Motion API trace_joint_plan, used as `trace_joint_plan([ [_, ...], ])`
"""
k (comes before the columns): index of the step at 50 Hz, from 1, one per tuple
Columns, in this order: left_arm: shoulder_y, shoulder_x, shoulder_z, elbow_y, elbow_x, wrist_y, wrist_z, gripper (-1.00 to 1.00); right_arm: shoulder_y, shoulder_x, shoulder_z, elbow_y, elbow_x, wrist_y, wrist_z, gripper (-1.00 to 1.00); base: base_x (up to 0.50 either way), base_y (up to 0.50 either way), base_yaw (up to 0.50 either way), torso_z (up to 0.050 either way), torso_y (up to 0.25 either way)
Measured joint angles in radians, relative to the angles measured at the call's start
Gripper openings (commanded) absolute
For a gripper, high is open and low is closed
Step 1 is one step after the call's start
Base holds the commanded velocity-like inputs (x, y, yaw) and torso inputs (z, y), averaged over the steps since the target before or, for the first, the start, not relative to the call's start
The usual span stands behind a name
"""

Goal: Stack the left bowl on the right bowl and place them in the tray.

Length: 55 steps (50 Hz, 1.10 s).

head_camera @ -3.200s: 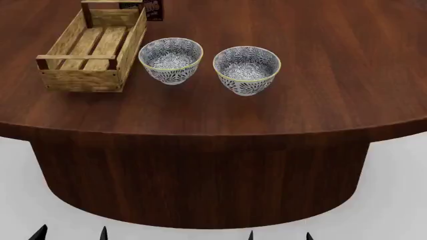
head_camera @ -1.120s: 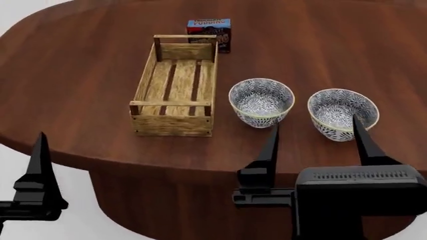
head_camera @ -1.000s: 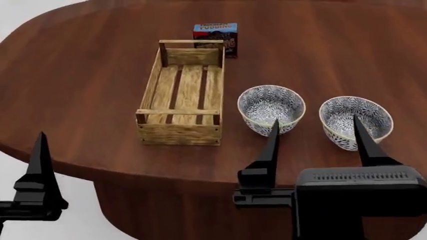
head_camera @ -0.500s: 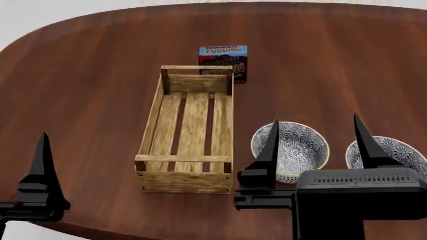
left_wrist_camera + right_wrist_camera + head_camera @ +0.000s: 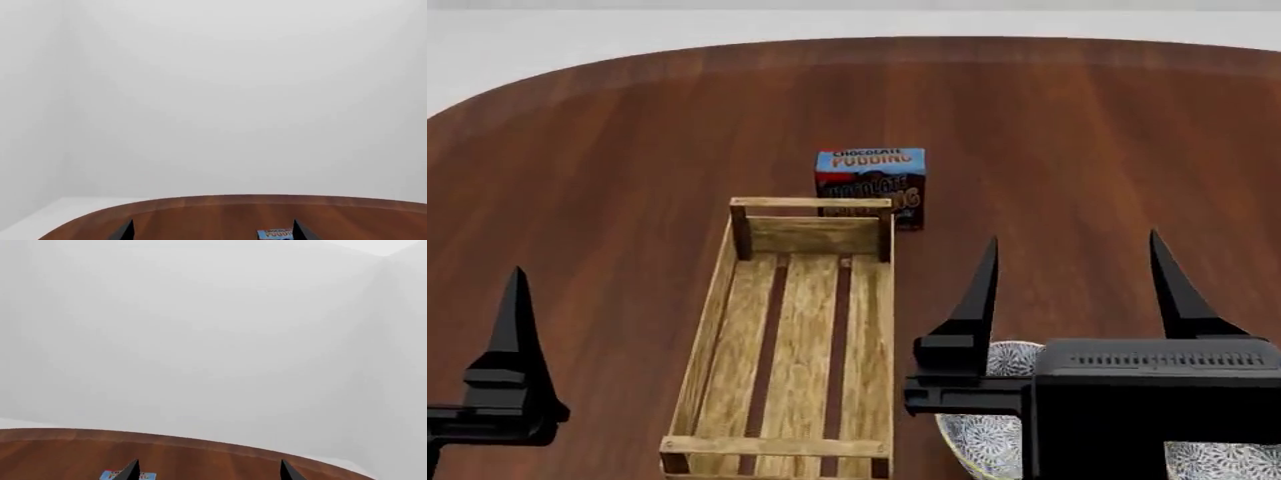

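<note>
Two patterned bowls remain unstacked: left bowl [image 5: 994, 440] and right bowl [image 5: 1214, 462] sit on the table [image 5: 601, 170] beside the empty tray [image 5: 797, 340], largely hidden beneath the right gripper [image 5: 1074, 270]. Both it and the left gripper [image 5: 515, 300] are spread, holding nothing. Wrist views show only the far table edge, pudding box [image 5: 872, 185] and wall.

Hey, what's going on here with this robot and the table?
The robot is at a dark wood table, meant to stack two bowls and put them in the tray. Nothing is grasped yet. The right gripper is open above the left bowl, the left gripper open too. The right bowl shows beside it, unstacked. A pudding box stands behind the empty tray.
</note>
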Motion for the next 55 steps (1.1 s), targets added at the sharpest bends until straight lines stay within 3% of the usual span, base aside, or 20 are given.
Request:
trace_joint_plan([
  [12,-0.011,-0.009,0.005,0.012,-0.001,-0.009,-0.009,1.0,0.014,0.007,-0.02,0.004,-0.024,0.039,0.026,1.0,0.12,0.0,0.0,0.0,0.001],
  [38,-0.03,-0.022,0.008,0.007,-0.013,-0.009,-0.012,1.0,0.027,0.008,-0.033,0.034,0.009,0.021,0.02,1.0,-0.07,0.01,-0.5,0.0,0.0],
  [47,-0.028,-0.027,0.016,0.005,-0.011,-0.004,-0.012,1.0,0.033,0.004,-0.024,0.044,0.021,0.037,0.027,1.0,0.0,0.0,0.0,0.0,0.0],
  [55,-0.028,-0.029,0.019,0.001,-0.012,0.001,-0.013,1.0,0.048,0.014,-0.041,0.042,0.002,0.085,0.043,1.0,0.41,0.38,0.0,0.0,0.0],
])
